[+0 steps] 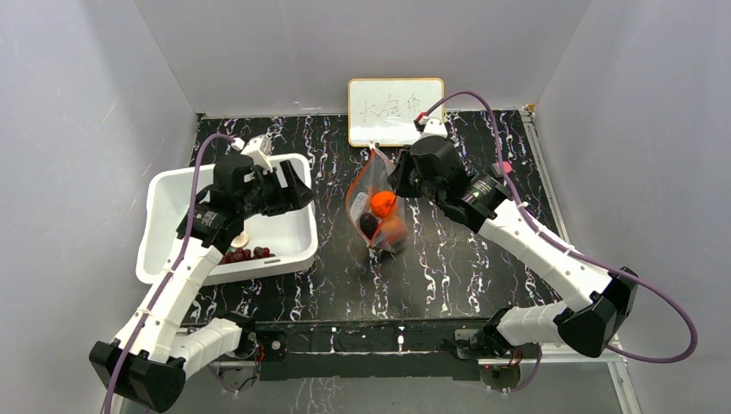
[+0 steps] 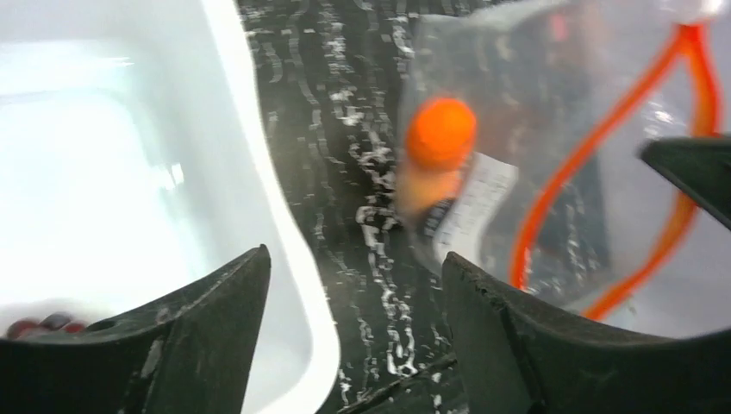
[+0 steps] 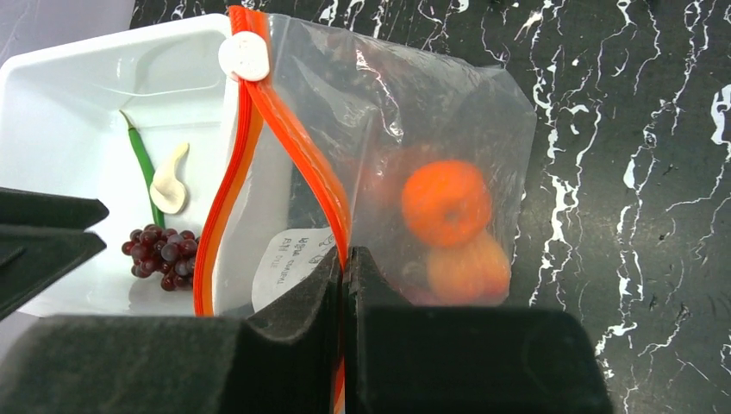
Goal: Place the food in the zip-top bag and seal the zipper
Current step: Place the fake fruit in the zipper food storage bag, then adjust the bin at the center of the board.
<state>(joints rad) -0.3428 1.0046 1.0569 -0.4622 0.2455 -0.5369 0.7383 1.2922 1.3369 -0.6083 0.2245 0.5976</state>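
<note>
The clear zip-top bag (image 1: 379, 207) stood on the middle of the table (image 1: 465, 259), holding two orange fruits (image 3: 446, 203). The right gripper (image 3: 343, 285) pinched its red-orange zipper (image 3: 293, 147), fingers pressed together. The left gripper (image 2: 355, 259), fingers spread and empty, hovered over the white bin (image 1: 267, 264), where a grape bunch (image 3: 164, 254) lay.

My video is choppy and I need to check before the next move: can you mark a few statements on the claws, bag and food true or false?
1. The right claw is shut on the zip-top bag at its zipper. True.
2. The left claw holds the grape bunch. False: it is open and empty. The grape bunch lies in the white bin.
3. Two orange fruits are inside the bag. True.
4. The zipper is sealed. False: the mouth gapes open.
</note>
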